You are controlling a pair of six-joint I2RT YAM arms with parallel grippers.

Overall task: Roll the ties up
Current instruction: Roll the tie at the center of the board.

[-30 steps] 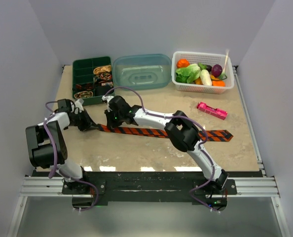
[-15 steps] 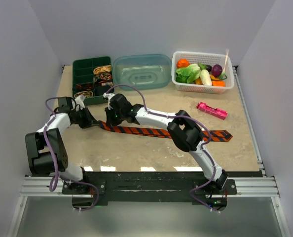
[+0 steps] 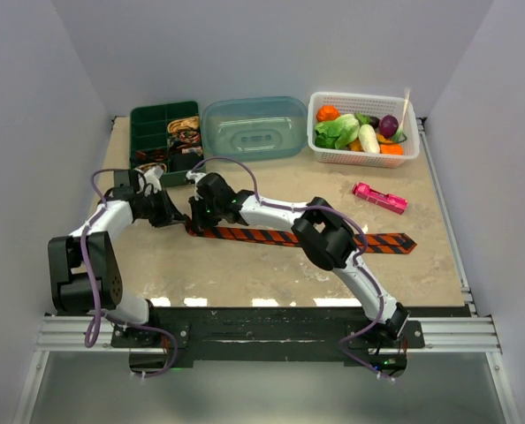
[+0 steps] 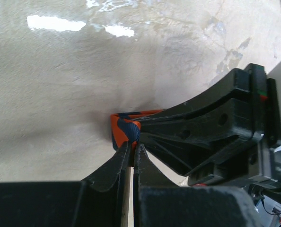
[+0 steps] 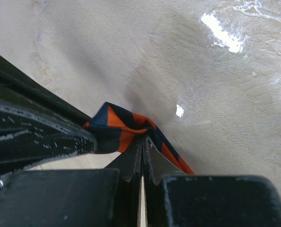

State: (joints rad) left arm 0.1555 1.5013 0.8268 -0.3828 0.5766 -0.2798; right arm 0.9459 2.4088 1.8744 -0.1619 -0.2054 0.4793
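Pinching the narrow left end of the orange striped tie (image 3: 262, 236), the left jaws and right jaws meet nose to nose, each pair pressed together on the folded tip. The tie lies along the desk (image 3: 245, 274) — its middle hidden under the right arm (image 3: 323, 240). Behind stand one green tray (image 3: 148, 119) with at least two coiled ties (image 3: 186, 131), one teal tub (image 3: 254, 126), one white basket (image 3: 360, 158) and one pink gadget (image 3: 379, 198).

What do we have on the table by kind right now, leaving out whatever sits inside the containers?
Containers: 3 (green tray, clear tub, white basket)
Ties laid out: 1 (striped tie)
Other loose items: 1 (pink gadget)
Total: 5
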